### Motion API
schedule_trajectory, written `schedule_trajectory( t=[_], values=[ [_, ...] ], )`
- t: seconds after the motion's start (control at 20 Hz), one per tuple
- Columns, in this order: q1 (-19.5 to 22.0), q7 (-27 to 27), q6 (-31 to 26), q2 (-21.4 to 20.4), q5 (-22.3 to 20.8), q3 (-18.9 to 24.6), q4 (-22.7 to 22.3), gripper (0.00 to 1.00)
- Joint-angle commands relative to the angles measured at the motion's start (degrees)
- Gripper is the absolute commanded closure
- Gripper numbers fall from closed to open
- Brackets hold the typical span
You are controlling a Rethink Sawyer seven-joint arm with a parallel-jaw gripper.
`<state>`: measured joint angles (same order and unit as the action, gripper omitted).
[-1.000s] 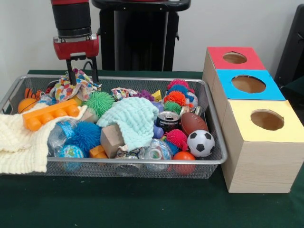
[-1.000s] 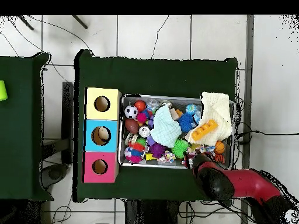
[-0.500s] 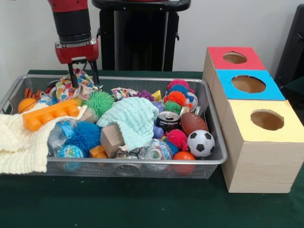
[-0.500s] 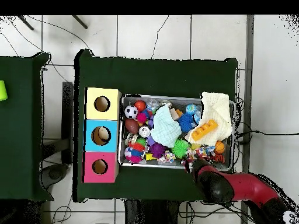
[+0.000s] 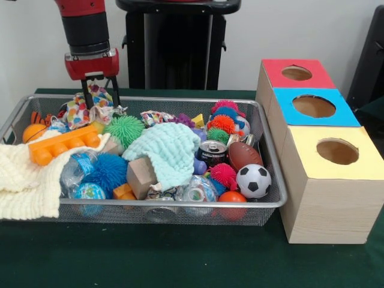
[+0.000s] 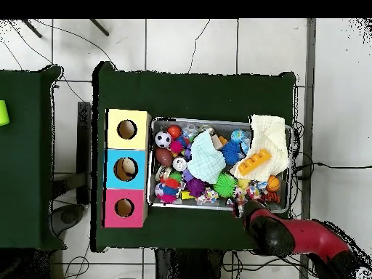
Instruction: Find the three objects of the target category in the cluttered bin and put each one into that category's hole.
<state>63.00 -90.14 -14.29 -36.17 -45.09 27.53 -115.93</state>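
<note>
gripper: far-left corner of bin, fingers open around patterned cloth; a fold is up between them, rest lies in the bin
cream cloth: draped over bin's left end, part hangs over the rim
orange block: on the cream cloth, just below the patterned cloth
mint cloth: mid-bin, over a wooden block
target guess: cloths look like the set of three, a judgement only; all three in the bin, none in a hole
can: right of mint cloth, white writing on it, too small to read
balls: football and soccer ball at right end
boxes: red, blue, yellow holes, in a row on worktop just right of bin; no labels seen
risk 1: grip would be on a thin fold, so the cloth may slip out on the lift
risk 2: trailing cloth may snag on rim or drag nearby toys along; the orange block and a green spiky ball lie close
risk 3: holes are at the opposite end, long carry; loose cloth may bunch at the hole and not drop
risk 4: which hole suits cloths is not marked, wrong pick possible
</note>
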Motion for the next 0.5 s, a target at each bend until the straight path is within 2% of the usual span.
schedule_trajectory(
  t=[0.05,0.2,0.5],
  values=[
    [-2.14,-2.83,4.27,1.85,-5.69,-2.97,0.89,0.00],
    [-3.79,-3.76,5.68,2.39,-6.81,-4.72,2.09,0.00],
    [-5.72,-3.67,3.95,0.49,-5.44,-5.33,2.44,0.00]
  ],
)
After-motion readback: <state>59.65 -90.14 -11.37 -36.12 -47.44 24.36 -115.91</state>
